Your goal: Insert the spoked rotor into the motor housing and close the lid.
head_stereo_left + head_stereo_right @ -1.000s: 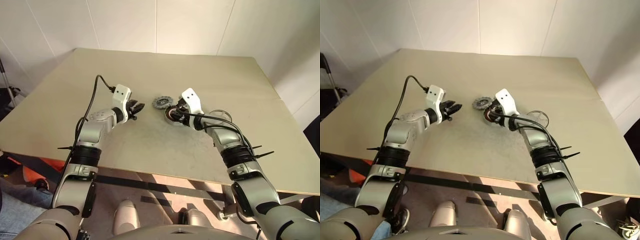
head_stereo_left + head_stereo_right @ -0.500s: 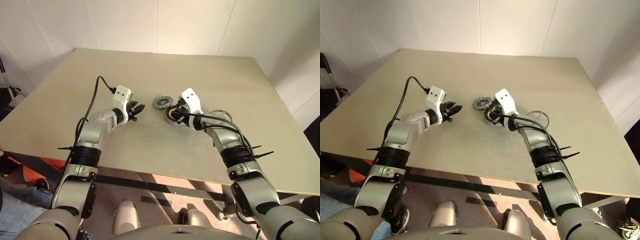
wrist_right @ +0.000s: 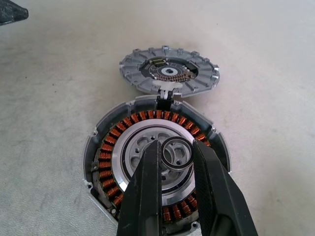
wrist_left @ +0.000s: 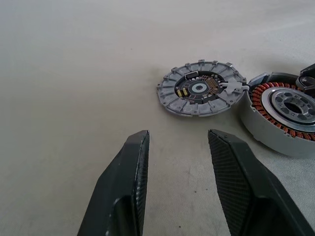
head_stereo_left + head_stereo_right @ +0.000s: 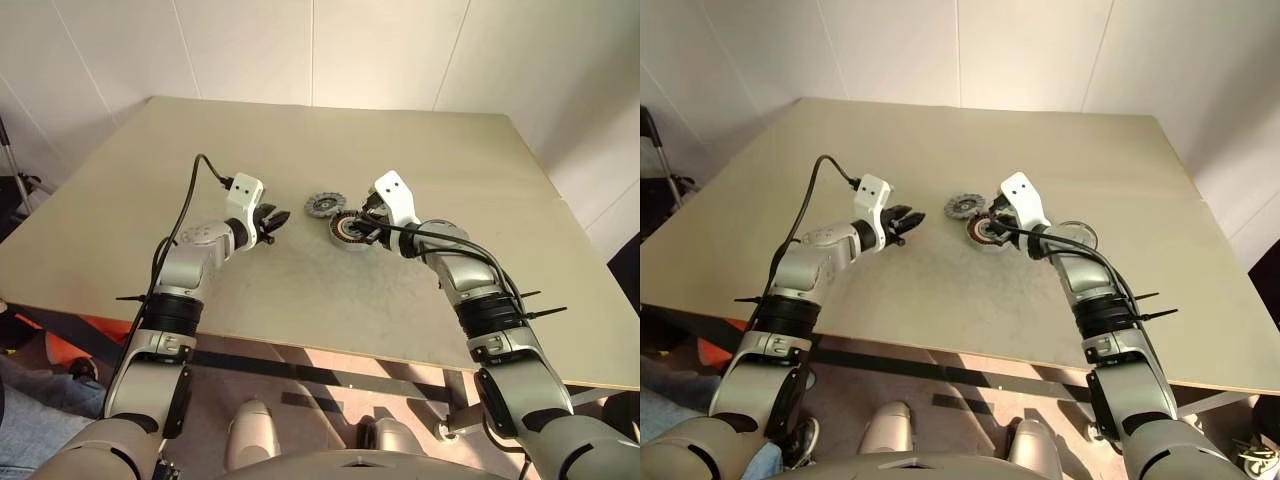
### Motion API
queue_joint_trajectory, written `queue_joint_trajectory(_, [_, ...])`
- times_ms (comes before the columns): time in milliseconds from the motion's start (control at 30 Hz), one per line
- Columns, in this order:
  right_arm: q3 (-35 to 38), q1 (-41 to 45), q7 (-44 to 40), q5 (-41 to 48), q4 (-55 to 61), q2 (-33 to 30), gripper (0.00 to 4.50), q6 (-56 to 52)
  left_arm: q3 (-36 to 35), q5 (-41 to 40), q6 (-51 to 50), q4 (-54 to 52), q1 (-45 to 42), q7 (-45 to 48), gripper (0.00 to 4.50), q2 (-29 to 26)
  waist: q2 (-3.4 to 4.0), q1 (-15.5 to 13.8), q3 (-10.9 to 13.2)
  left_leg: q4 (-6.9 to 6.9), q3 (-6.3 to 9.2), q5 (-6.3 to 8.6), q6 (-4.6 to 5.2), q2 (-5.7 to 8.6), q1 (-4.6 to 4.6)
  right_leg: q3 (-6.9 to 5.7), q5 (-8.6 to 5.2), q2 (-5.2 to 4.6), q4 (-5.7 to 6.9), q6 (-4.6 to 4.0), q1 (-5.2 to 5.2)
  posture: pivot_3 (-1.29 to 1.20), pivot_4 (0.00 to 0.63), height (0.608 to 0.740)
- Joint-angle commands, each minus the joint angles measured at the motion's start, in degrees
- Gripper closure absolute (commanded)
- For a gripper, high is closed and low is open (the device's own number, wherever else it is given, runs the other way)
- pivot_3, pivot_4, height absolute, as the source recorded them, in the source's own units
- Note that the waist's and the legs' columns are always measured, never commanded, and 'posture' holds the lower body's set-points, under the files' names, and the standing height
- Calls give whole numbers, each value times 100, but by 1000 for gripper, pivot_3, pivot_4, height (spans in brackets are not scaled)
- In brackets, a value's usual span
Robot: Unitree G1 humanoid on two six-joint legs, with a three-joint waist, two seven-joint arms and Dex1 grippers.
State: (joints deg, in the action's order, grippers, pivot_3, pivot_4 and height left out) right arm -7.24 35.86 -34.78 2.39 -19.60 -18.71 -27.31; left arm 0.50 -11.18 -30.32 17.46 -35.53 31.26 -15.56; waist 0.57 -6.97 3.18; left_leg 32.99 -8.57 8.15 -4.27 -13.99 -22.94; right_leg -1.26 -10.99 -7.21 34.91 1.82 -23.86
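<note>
Beige surface (image 5: 300,150) stands against white panelled walls. Motor housing (image 3: 155,164) lies at centre, touching the lid beyond it. Right hand (image 3: 174,162) hovers over the housing hub, fingers narrowly apart. Left hand (image 4: 177,152), fingers apart, points toward the lid, empty.

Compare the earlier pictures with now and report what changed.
The right gripper and its arm shifted toward the robot's right, off the middle of the motor housing, so more of its copper ring shows in the head views. The right gripper picked up a small metal ring. The motor housing, the lid lying just beyond it and the open, empty left gripper stayed where they were.
</note>
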Motion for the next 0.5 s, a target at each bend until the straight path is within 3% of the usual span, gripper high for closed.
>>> queue_joint_trajectory(33, [43, 53, 8, 65, 258, 30, 3902, -24, -9, 7, 136, -90, -94, 5, 2493, -21, 0, 0, 0, 0, 0, 0, 0, 0, 0, 0, 0, 0, 0, 0, 0, 0, 0, 740])
queue_joint_trajectory(500, [6, 205, 43, -4, -253, 229, 3902, 198, -23, 40, 154, -115, -35, -5, 2493, -79, 0, 3, 0, 0, 0, 0, 0, 0, 0, 0, 0, 0, 1, 0, 0, 0, 0, 740])
